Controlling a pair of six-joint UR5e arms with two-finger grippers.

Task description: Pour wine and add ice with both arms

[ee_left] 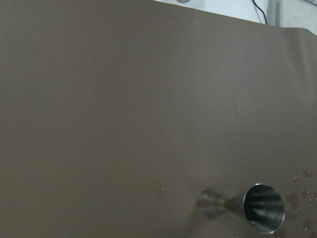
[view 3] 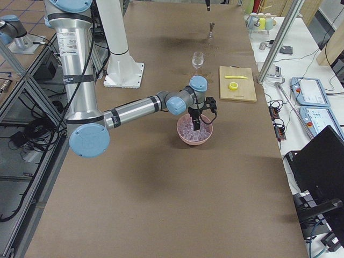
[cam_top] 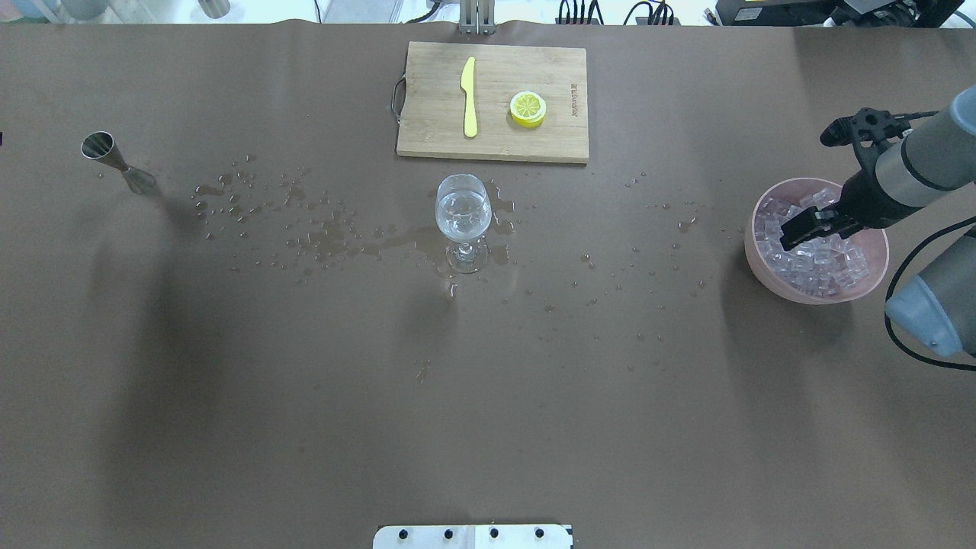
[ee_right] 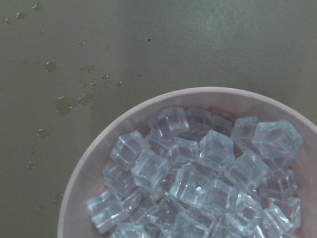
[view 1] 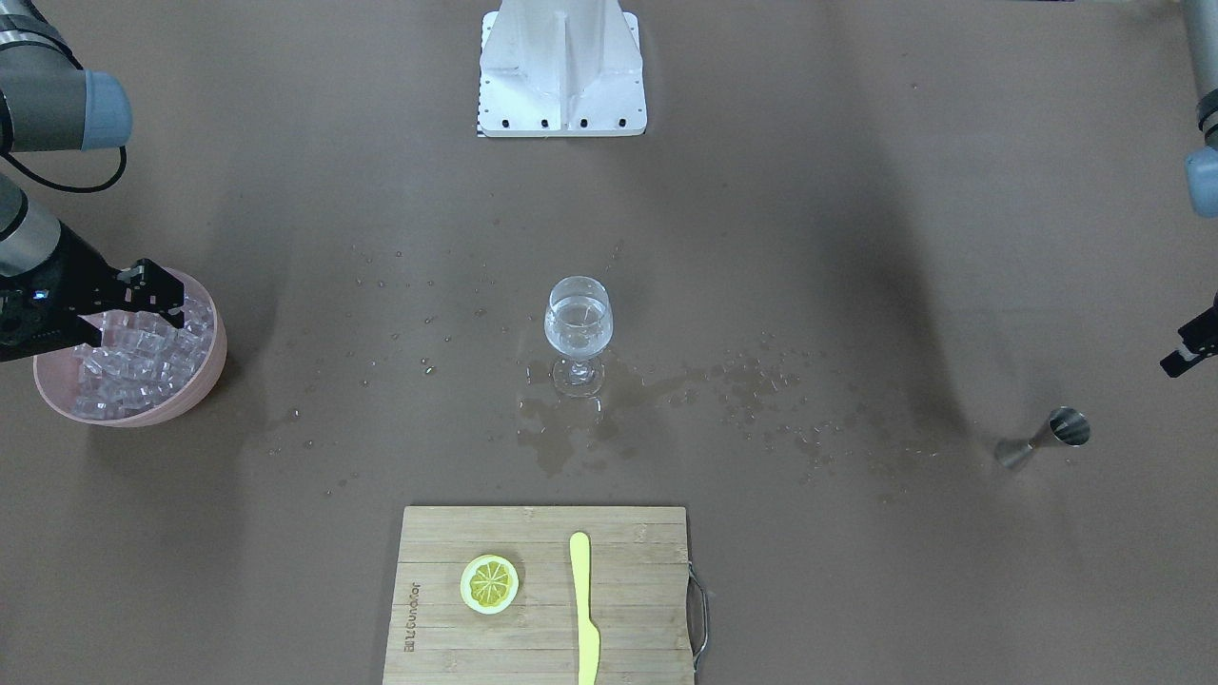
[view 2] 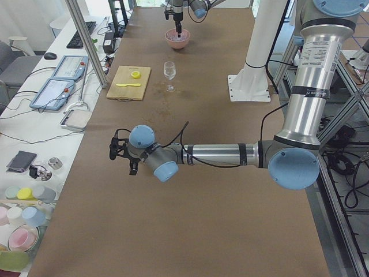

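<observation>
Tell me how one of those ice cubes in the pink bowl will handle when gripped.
The ice cubes look glassy and smooth-faced, so probably slippery in a grip. They lie loosely heaped in the pink bowl, so neighbours will likely shift when one is pulled. Each is small, so probably light.

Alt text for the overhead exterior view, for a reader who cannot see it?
The right gripper hangs over a pink bowl of ice at the view's right. A glass of clear wine stands centrally among spilled drops, a jigger far left.
</observation>
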